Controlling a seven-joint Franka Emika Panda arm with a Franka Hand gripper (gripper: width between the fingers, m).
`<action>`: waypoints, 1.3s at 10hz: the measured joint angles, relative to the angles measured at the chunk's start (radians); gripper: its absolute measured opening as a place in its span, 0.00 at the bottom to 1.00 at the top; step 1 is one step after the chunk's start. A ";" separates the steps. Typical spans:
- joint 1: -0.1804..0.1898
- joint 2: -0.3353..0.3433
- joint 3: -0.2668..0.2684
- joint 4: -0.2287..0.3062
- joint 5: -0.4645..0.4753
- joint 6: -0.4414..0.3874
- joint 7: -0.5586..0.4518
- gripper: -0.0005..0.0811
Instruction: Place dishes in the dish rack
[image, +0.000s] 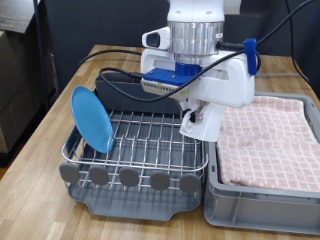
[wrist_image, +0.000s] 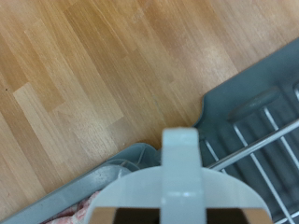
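Observation:
My gripper (image: 204, 108) hangs over the dish rack's edge at the exterior view's right, shut on the white handled mug (image: 199, 123), which it holds tilted just above the wires. In the wrist view the mug's rim and handle (wrist_image: 179, 177) fill the lower middle, and my fingertips show at the bottom edge, on both sides of the handle. The round light-blue plate (image: 91, 118) stands on edge in the silver wire dish rack (image: 150, 150) at the exterior view's left. The rack's dark grey caddy (image: 128, 98) is at its far side, and round grey discs (image: 129, 177) line its near edge. The wooden spoon is out of view.
A grey crate (image: 262, 190) lined with pink checked cloth (image: 265, 135) stands against the rack on the exterior view's right. All rest on a wooden table (wrist_image: 84, 84). A rack corner (wrist_image: 257, 121) shows in the wrist view. Black cables hang from the arm.

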 joint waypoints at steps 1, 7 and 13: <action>0.000 0.008 -0.001 0.018 -0.007 -0.014 -0.033 0.09; -0.005 0.092 0.004 0.100 -0.002 -0.042 -0.246 0.09; -0.022 0.162 0.028 0.120 0.076 0.016 -0.361 0.09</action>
